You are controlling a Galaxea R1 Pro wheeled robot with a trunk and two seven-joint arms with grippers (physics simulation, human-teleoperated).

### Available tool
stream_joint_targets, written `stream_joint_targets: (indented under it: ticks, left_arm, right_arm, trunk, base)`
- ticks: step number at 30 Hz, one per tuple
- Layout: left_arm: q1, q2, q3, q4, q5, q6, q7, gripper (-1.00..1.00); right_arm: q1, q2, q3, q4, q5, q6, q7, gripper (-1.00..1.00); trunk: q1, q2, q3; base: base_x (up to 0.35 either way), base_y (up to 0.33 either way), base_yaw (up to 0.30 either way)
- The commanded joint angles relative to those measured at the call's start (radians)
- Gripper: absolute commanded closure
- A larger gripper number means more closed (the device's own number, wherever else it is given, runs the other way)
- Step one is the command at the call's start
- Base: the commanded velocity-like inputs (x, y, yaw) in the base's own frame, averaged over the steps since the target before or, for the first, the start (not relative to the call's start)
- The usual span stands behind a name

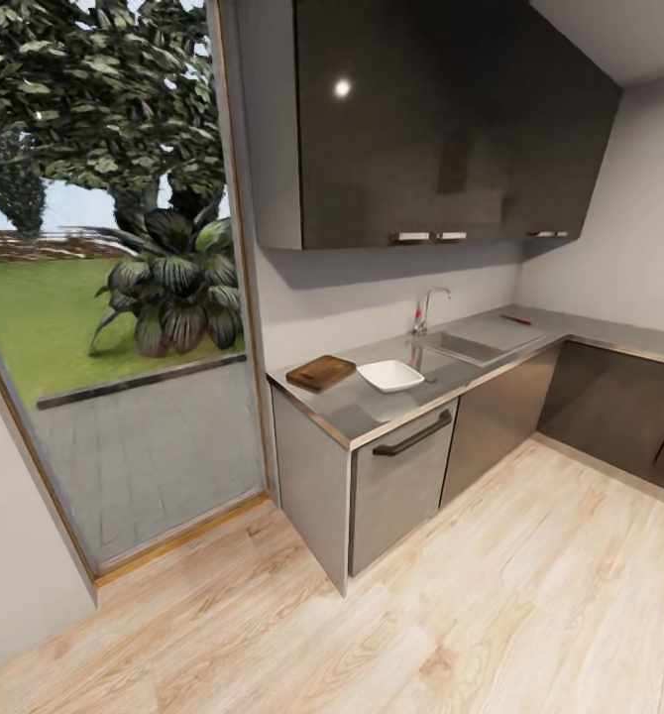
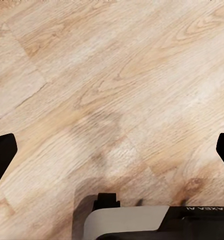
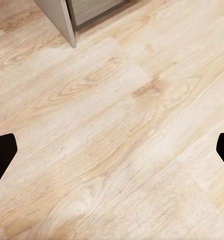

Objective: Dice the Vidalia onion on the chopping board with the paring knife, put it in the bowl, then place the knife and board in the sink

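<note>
Brushed-steel table carrying a rounded wooden chopping board beside a white squarish bowl; left pincer and right pincer spread wide, empty, over pale plank floor.

The counter runs along the back wall and turns at the far corner. The sink is set in the counter, and everything else is told from it. The tap stands just behind the sink. The bowl sits on the counter left of the sink, near it. The board lies on the counter just left of the bowl, farther from the sink. The knife lies on the counter right of the sink. The cupboards hang above the sink. The floor lies in front.
</note>
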Motion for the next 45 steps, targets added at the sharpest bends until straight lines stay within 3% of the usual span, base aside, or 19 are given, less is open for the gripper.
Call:
stream_joint_targets:
  ticks: [1, 45]
  left_arm:
    - [0.0, 0.0, 0.001, -0.001, 0.0, 0.0, 0.0, -1.0]
    - [0.0, 0.0, 0.001, 0.0, 0.001, 0.001, 0.0, -1.0]
  right_arm:
    - [0.0, 0.0, 0.0, 0.0, 0.001, -0.002, -0.001, -1.0]
    - [0.0, 0.0, 0.001, 0.001, 0.001, -0.002, 0.0, -1.0]
  trunk:
    - [-0.004, 0.006, 0.002]
    - [-0.172, 0.314, 0.14]
  base:
    - [0.0, 0.0, 0.0]
    - [0.0, 0.0, 0.0]
